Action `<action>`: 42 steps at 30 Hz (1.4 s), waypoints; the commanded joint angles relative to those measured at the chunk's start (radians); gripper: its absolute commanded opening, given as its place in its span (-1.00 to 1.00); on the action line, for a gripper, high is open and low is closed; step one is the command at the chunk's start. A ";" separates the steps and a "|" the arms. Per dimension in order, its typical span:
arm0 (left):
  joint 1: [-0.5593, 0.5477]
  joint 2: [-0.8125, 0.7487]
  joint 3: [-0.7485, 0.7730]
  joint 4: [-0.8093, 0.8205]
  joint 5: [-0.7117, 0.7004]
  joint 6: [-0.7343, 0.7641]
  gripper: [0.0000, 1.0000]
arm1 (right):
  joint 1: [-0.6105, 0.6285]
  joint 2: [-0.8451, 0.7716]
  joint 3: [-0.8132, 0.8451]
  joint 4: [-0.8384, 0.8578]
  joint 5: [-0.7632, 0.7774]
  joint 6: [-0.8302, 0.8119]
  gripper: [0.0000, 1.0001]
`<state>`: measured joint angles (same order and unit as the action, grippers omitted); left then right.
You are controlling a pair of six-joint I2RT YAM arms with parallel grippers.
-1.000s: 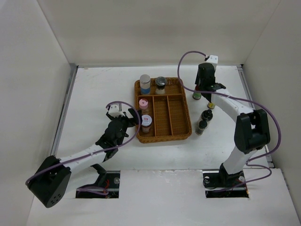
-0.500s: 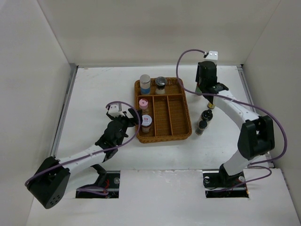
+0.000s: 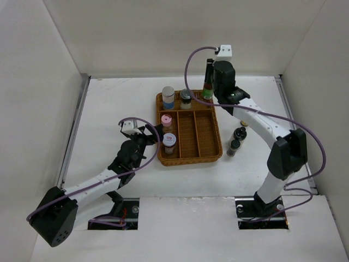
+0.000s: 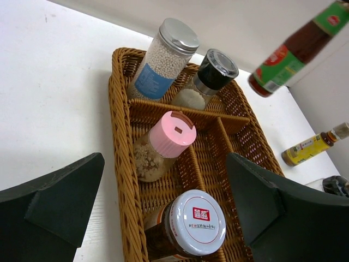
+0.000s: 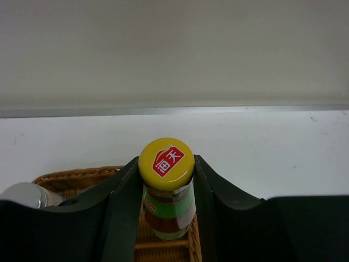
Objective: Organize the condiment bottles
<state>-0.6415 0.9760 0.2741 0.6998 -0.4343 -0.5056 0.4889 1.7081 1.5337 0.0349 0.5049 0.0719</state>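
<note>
My right gripper (image 3: 209, 75) is shut on the neck of a dark sauce bottle (image 3: 208, 86) with a yellow cap (image 5: 166, 158) and green label, held in the air above the back right of the wicker tray (image 3: 210, 143). In the tray stand a grey-capped blue-label bottle (image 3: 168, 96), a black-lidded jar (image 3: 186, 98), a pink-lidded jar (image 3: 166, 120) and a white-lidded red-label jar (image 3: 169, 141). My left gripper (image 3: 150, 136) is open and empty at the tray's left rim, its fingers either side of the white-lidded jar (image 4: 193, 224) in the left wrist view.
Right of the tray on the table are two dark-lidded bottles (image 3: 240, 132) (image 3: 234, 146) and a small yellow-labelled bottle (image 4: 311, 147). White walls close in the table on three sides. The tray's middle and right compartments hold nothing.
My right gripper has risen from the table right of the tray and moved left and back, carrying the yellow-capped bottle over the tray's back right corner. The left arm shifted slightly.
</note>
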 commanded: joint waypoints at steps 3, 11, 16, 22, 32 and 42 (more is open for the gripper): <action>0.009 -0.023 -0.015 0.041 0.003 -0.008 0.94 | 0.006 0.099 0.094 0.161 -0.009 0.035 -0.51; 0.009 -0.008 -0.013 0.049 0.008 -0.010 0.94 | 0.012 0.134 -0.032 0.207 -0.028 0.114 -0.44; 0.006 0.003 -0.012 0.052 0.009 -0.010 0.94 | 0.012 0.122 -0.104 0.224 -0.029 0.134 -0.12; 0.006 0.018 -0.007 0.052 0.009 -0.010 0.94 | 0.012 0.073 -0.113 0.215 -0.029 0.137 0.40; 0.006 0.001 -0.012 0.050 0.009 -0.011 0.94 | 0.013 -0.203 -0.254 0.181 0.006 0.140 0.63; 0.009 0.013 -0.015 0.056 0.014 -0.040 0.95 | -0.233 -0.470 -0.624 -0.042 0.182 0.279 0.57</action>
<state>-0.6350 0.9955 0.2611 0.7017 -0.4324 -0.5240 0.2775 1.2301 0.9421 0.0998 0.6468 0.2996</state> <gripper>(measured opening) 0.971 0.760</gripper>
